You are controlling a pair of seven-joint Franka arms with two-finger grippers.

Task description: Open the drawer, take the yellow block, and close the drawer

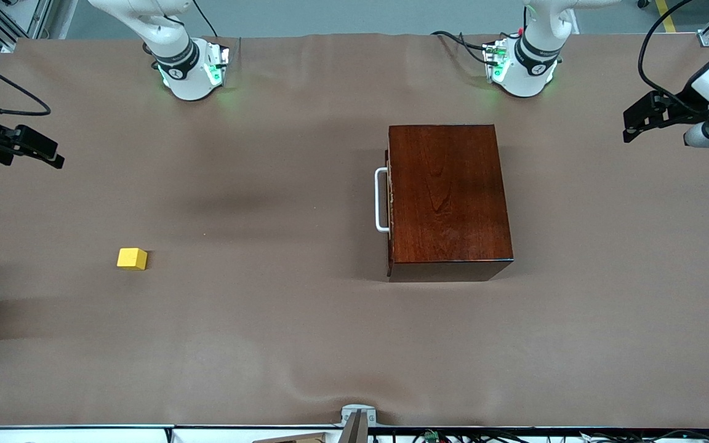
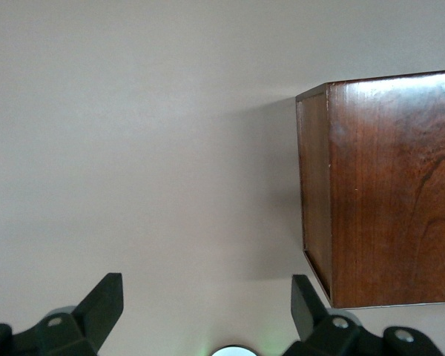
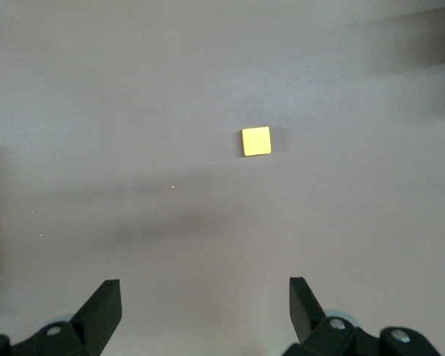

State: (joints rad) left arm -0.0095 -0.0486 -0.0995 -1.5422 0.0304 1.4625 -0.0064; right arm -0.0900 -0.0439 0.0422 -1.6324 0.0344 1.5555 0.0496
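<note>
Looking down from the front view first: the drawer (image 1: 390,200) sits pushed fully into its mahogany box (image 1: 447,197), only the dark front and the white handle (image 1: 381,200) showing, the handle pointing toward the right arm's end of the table (image 1: 305,344). The yellow block (image 1: 132,258) is out on the brown table cover, well apart from the box, toward the right arm's end and a bit nearer the camera than the handle. The right gripper (image 1: 53,159) hangs up in the air over that end's edge, empty. The left gripper (image 1: 628,126) hangs over the table's edge at the left arm's end, holding nothing either.

Left wrist view: both fingers (image 2: 96,304) spread wide apart with bare table between them, and a corner of the box (image 2: 389,193) just past one fingertip, not touching.

Right wrist view: fingers (image 3: 100,308) wide open too, nothing in them, the yellow block (image 3: 256,141) lying alone on the table below.
</note>
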